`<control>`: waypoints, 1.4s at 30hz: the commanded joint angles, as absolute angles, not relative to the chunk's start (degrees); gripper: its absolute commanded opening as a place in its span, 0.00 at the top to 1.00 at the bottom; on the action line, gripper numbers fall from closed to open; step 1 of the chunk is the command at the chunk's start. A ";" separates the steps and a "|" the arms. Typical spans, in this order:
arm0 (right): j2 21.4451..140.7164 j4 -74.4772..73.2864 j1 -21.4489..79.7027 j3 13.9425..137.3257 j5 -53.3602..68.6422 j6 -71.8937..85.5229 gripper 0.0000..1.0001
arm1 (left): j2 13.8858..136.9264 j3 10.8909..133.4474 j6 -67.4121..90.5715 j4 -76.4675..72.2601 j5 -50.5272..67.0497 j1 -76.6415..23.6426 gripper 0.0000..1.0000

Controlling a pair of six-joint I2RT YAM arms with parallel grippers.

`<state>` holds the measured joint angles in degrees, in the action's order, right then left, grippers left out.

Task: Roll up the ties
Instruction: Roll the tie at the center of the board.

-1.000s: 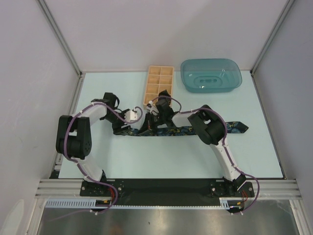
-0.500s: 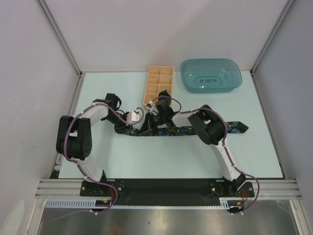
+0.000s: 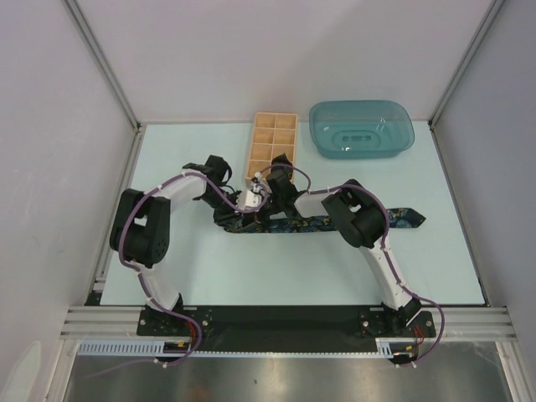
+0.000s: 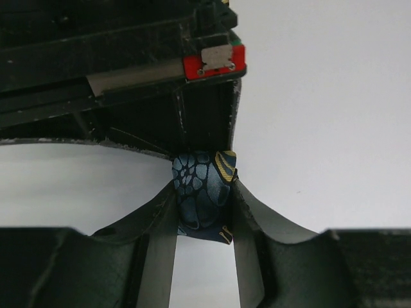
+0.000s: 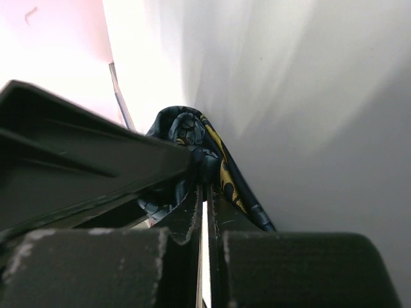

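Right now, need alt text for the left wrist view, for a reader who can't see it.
The left gripper pinches a bunched fold of dark blue patterned tie between its two black fingers, seen close up. Just beyond the fold sits a black housing with a red tag, over a plain pale table.

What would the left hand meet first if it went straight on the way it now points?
The bunched tie, pinched in the left hand. Directly behind the tie, apparently touching it though depth is unclear, stands the right hand.
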<state>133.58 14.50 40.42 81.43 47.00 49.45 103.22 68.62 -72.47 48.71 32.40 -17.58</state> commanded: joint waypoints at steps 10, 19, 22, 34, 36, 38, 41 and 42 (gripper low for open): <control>125.69 13.00 38.85 76.65 48.69 47.11 0.75 | 107.05 66.80 -70.14 46.67 25.14 -19.07 0.64; 123.22 17.31 38.23 74.88 49.31 49.83 0.57 | 107.49 67.06 -70.66 46.41 24.96 -19.07 0.62; 124.19 17.49 38.49 76.28 48.78 50.10 0.50 | 107.49 67.24 -70.66 46.49 24.87 -18.99 0.62; 130.16 17.32 40.34 80.24 46.41 49.57 0.70 | 106.70 66.97 -70.66 46.49 27.16 -18.02 0.59; 130.34 16.18 40.25 80.07 46.14 48.61 0.79 | 106.70 66.97 -70.31 46.41 27.42 -17.67 0.56; 130.34 15.12 39.90 79.98 45.53 47.64 0.92 | 106.26 67.15 -70.23 46.49 27.68 -17.06 0.52; 130.17 13.01 39.03 79.54 44.65 45.80 1.00 | 105.12 67.59 -70.05 46.84 29.44 -14.95 0.42; 130.08 12.14 38.85 79.45 44.47 44.92 1.00 | 104.77 67.59 -69.96 46.93 29.88 -14.33 0.39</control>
